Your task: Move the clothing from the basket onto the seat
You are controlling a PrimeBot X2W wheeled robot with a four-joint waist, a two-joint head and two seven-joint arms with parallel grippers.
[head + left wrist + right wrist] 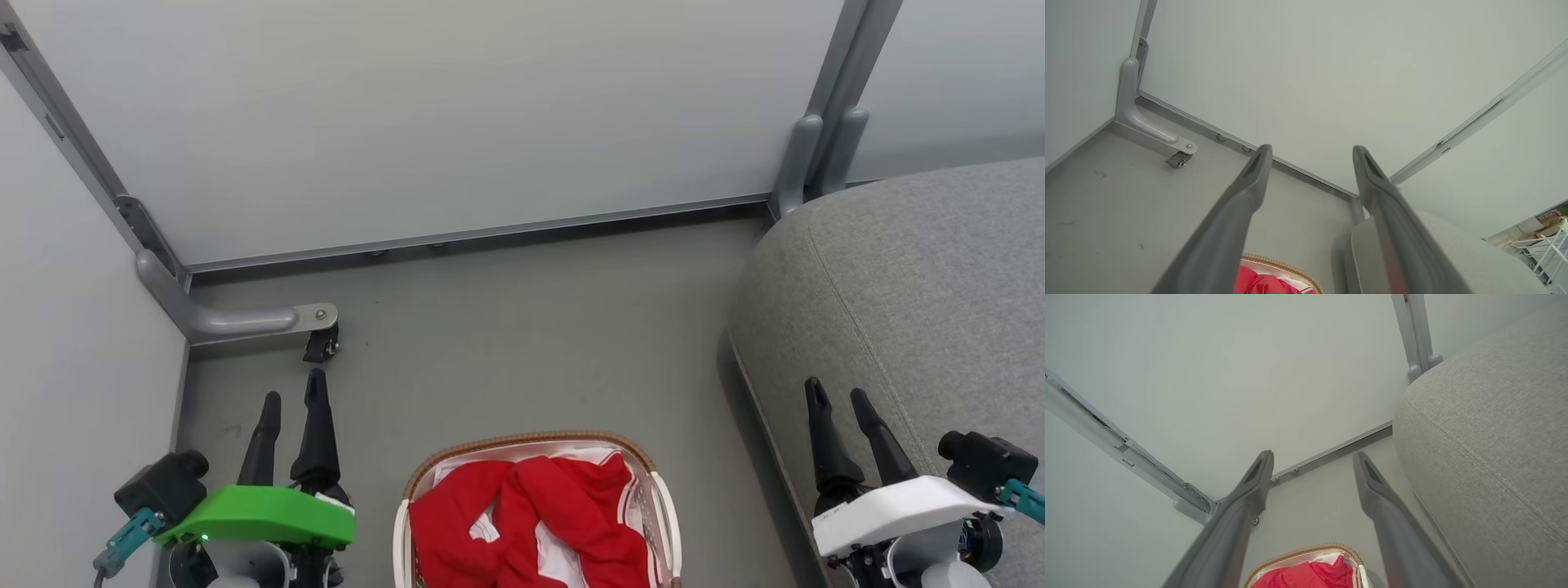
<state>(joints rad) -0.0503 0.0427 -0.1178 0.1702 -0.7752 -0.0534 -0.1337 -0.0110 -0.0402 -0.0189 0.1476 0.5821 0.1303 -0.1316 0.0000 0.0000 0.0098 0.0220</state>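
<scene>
- Clothing (571,506) in bright red with white-striped trim is lying bunched inside the basket (531,436), covering most of it, with white cloth showing between the folds.
- The basket, white with a brown woven rim, is sitting on the grey floor (531,327), well apart from the floor's far edge and roughly midway between the floor's left edge and the seat (922,286). Its near part is running off the bottom of the head view.
- The seat, a large grey woven cushion with a stitched seam, is taking up the floor's right side and reaching back toward the far right corner. It is standing near the basket but apart from it.
- The left gripper (294,385) is hanging above the floor just left of the basket. Its jaws are standing wide apart, with floor and wall showing between them in the left wrist view.
- The right gripper (834,387) is hovering over the seat's edge nearest the basket. Its jaws are likewise standing apart, with bare floor showing between them in the right wrist view.
- A grey metal bracket (237,320) is jutting out from the floor's far left corner, with a small black caster (320,347) under its tip, and the left fingertips are pointing toward it.
- Pale wall panels (449,122) in metal frames are standing along the floor's far and left edges.
</scene>
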